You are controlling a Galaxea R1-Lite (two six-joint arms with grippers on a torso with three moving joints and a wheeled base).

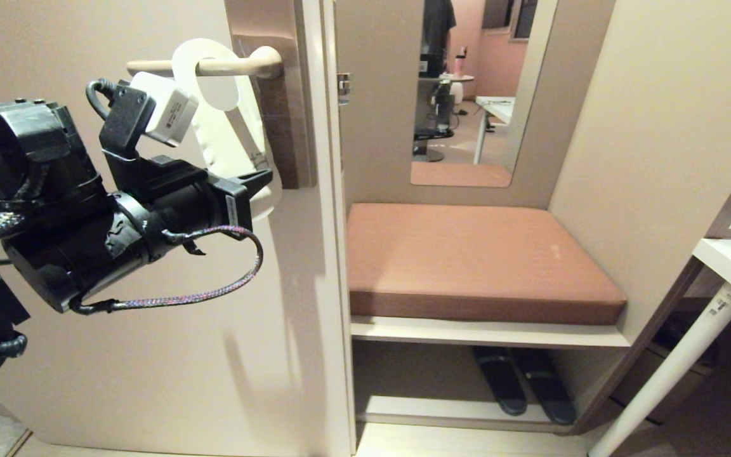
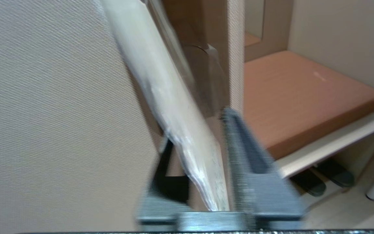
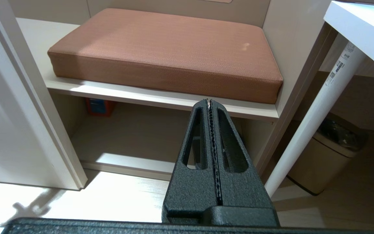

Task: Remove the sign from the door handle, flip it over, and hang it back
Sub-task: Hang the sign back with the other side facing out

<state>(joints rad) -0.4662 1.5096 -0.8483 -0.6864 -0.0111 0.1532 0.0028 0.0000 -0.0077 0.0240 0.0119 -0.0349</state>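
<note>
Left gripper (image 1: 263,181) reaches level toward the door, its black fingers at the lower part of the white sign (image 1: 226,120), whose oval hole hangs over the cream lever handle (image 1: 213,65); the sign's lower edge shows below the fingers. Left wrist view: blurred, glossy card lies between the parted fingers (image 2: 245,152), gaps on both sides. Right wrist view: right gripper (image 3: 209,101) closed, empty, facing a brown cushion (image 3: 161,48)

White rounded card sign (image 1: 226,120) hangs by large oval hole on slim cream lever door handle (image 1: 213,66), white side out, tilted, lower end swung off door; handle horizontal on tall brown backplate.
</note>
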